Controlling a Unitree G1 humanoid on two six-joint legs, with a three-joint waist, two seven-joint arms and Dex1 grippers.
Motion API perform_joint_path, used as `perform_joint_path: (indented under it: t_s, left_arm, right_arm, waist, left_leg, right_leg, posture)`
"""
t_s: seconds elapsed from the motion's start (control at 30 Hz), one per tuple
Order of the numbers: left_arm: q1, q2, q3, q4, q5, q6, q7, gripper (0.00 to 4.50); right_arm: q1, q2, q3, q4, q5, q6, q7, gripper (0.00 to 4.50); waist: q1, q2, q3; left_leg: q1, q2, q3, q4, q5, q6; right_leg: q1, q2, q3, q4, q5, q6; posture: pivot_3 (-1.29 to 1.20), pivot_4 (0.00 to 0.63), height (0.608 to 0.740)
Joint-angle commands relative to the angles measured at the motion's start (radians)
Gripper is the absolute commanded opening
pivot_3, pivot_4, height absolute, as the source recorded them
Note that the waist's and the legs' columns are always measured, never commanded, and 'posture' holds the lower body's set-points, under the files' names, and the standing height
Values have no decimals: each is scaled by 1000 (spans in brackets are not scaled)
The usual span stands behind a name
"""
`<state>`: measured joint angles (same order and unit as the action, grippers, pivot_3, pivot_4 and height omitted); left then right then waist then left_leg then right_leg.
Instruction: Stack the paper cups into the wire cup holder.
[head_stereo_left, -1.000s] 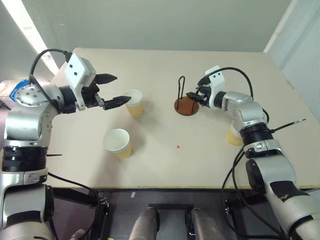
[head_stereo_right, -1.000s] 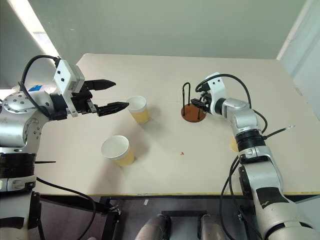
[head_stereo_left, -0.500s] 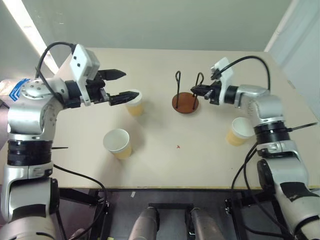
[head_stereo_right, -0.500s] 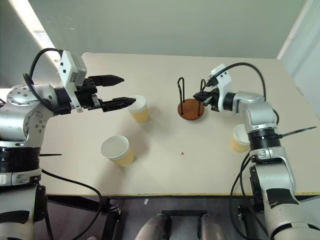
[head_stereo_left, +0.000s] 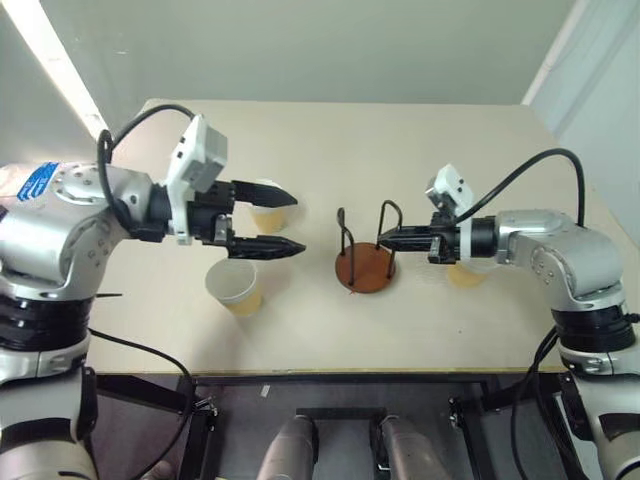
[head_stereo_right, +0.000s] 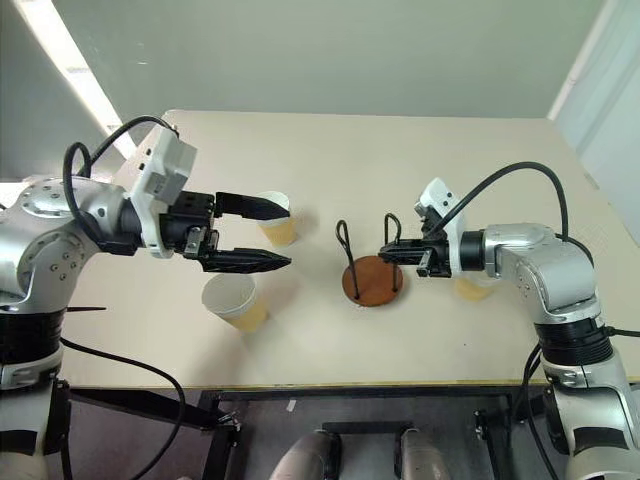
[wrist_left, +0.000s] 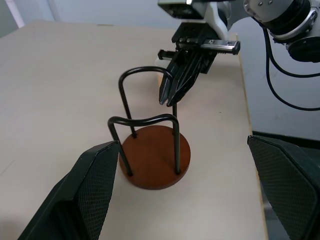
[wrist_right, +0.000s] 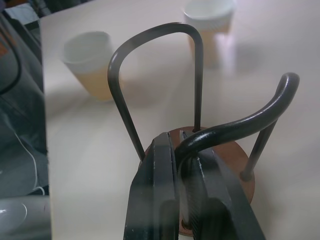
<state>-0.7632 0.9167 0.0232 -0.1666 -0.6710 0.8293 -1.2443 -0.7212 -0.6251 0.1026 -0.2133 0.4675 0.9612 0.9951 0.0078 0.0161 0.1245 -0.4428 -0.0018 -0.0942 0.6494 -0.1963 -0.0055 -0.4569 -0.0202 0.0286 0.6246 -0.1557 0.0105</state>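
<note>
A beige worktop (head_stereo_left: 420, 160) seen from above, with two robot arms reaching in from either side.

The right end effector (head_stereo_left: 385, 238) has its two black fingers pressed together on the top of one wire loop of the wire cup holder (head_stereo_left: 364, 260), pinching the wire between them; the right wrist view shows the bent wire caught between the finger pads. The holder stands near the front middle of the worktop, between the two arms.

The left end effector (head_stereo_left: 284, 220) hovers with its fingers spread wide, pointing toward the holder but well apart from it. One paper cup (head_stereo_left: 263, 205) stands just behind its fingers, and a second paper cup (head_stereo_left: 235, 286) stands just in front of and below them. A third paper cup (head_stereo_left: 462, 271) sits behind the right arm, largely hidden by it.

The holder is a round reddish-brown disc with two thin black wire loops rising from it (one loop's top looks bent to one side). The cups are tan-yellow outside, white inside, with rolled white rims, all upright.

No readable writing appears on the cups or the holder.
</note>
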Motion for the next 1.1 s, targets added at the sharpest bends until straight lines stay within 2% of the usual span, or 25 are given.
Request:
perform_joint_path:
  t_s: [0.03, 0.13, 0.43, 0.53, 0.87, 1.1]
  left_arm:
    - [-28, -9, 3, -18, -2, -17, 4, 4500]
    - [-29, -14, -4, -10, 13, -28, 7, 4500]
    - [-27, -17, -10, -4, 29, -40, 15, 4500]
    - [-15, -12, -7, -10, 32, -45, 15, 4500]
    - [16, 2, -2, -38, 37, -54, 21, 4500]
    - [49, 31, 41, -93, 24, -55, 39, 4500]
  right_arm:
    - [32, 5, 30, -55, -3, -46, -12, 14]
    - [56, 7, 64, -47, -28, -87, -18, 14]
    - [67, 25, 147, 58, -142, -224, -39, 14]
    - [72, 9, 153, 84, -168, -249, -40, 855]
    - [137, -99, 82, 50, -172, -259, -21, 4400]
    - [205, -193, -42, -6, -124, -220, -21, 4457]
  waist:
    - [-1, 0, 0]
    - [0, 0, 0]
    - [0, -1, 0]
    - [0, -1, -1]
    - [3, -1, 0]
    - [4, -2, 0]
  left_leg:
    - [3, 0, 0, 0, 1, 1]
    - [7, 0, 0, 0, 3, 1]
    - [7, -1, 0, -2, 2, 0]
    - [7, 0, 0, -2, 1, 0]
    - [4, -1, 0, -2, 0, -1]
    - [3, -1, 0, -2, -2, -1]
  right_leg:
    - [2, 0, 0, 0, 0, -1]
    - [7, 0, 1, 0, 1, -1]
    - [6, 0, 2, 0, 0, -1]
    - [6, 0, 1, 0, -2, 0]
    - [5, 0, 1, -2, -2, 0]
    - [6, 0, 1, -5, -2, 1]
  posture:
    - [0, 150, 740]
    - [0, 150, 740]
    - [0, 150, 740]
    - [0, 150, 740]
    - [0, 150, 740]
    - [0, 150, 740]
